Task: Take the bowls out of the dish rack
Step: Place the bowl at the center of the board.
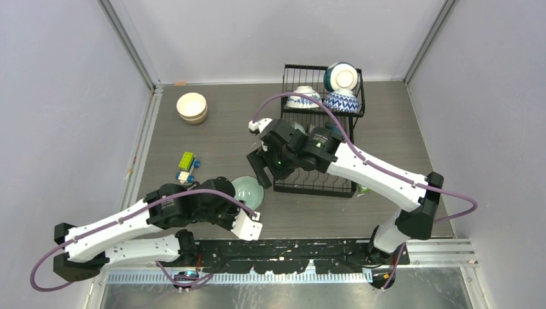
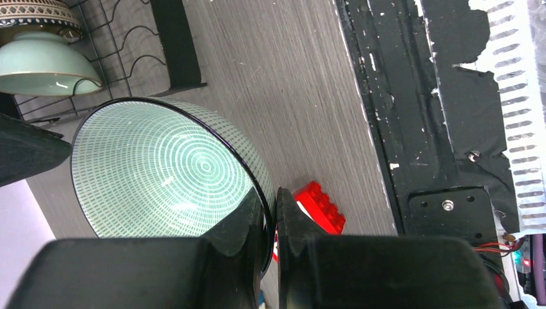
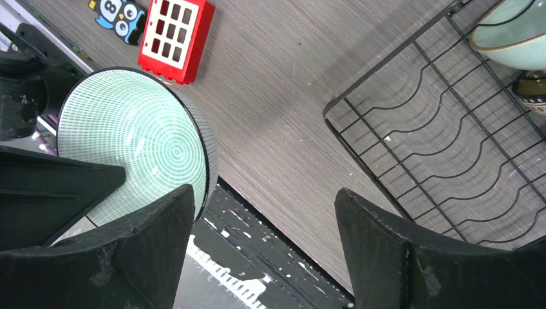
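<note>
— While the left pincer (image 2: 270, 209) is clenched, what has it got?

— The dark rim of a pale green lined bowl (image 2: 161, 170). One finger is inside the rim and one outside. The bowl is held tipped on its side at about 7 o'clock above the table (image 1: 219, 141), out of the dish rack (image 1: 309, 183), with a red block (image 2: 319, 206) just behind it.

— And the right pincer (image 3: 263, 193)?

— Released, with nothing between the spread fingers. It hangs over bare table beside the rack's 9 o'clock edge.

— What does the rack hold?

— The rack stands at about 1 o'clock. Its upper basket (image 1: 312, 77) carries three bowls. A teal bowl (image 1: 341, 77) lies on its side at the basket's 1 o'clock, a blue zigzag bowl (image 1: 341, 101) sits mouth down just below it, and a blue-and-white bowl (image 1: 302, 96) is at 9 o'clock. On the lower tier (image 3: 438, 161) a plain pale green bowl (image 3: 515, 32) leans in the curved slots, with a dark patterned bowl (image 3: 534, 87) touching it.

— Anything already out?

— Stacked cream bowls (image 1: 192, 106) stand at 10 o'clock on the table.
</note>
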Robot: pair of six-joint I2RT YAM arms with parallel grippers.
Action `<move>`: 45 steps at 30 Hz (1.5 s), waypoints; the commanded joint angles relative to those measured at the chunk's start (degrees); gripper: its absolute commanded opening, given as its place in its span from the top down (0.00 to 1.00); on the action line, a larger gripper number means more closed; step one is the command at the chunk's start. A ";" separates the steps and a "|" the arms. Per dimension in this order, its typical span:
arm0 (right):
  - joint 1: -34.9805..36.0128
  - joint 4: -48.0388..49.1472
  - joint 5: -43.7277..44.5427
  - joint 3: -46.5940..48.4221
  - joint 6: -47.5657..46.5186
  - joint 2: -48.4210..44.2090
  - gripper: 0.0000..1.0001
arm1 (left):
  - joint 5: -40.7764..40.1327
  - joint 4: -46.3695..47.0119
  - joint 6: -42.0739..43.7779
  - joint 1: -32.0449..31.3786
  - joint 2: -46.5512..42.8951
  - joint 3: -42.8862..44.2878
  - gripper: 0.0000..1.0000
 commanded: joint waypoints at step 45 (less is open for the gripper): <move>5.37 4.36 1.43 -0.93 6.42 7.00 0.92 | -2.36 4.23 -1.21 -0.31 -0.38 -0.08 0.89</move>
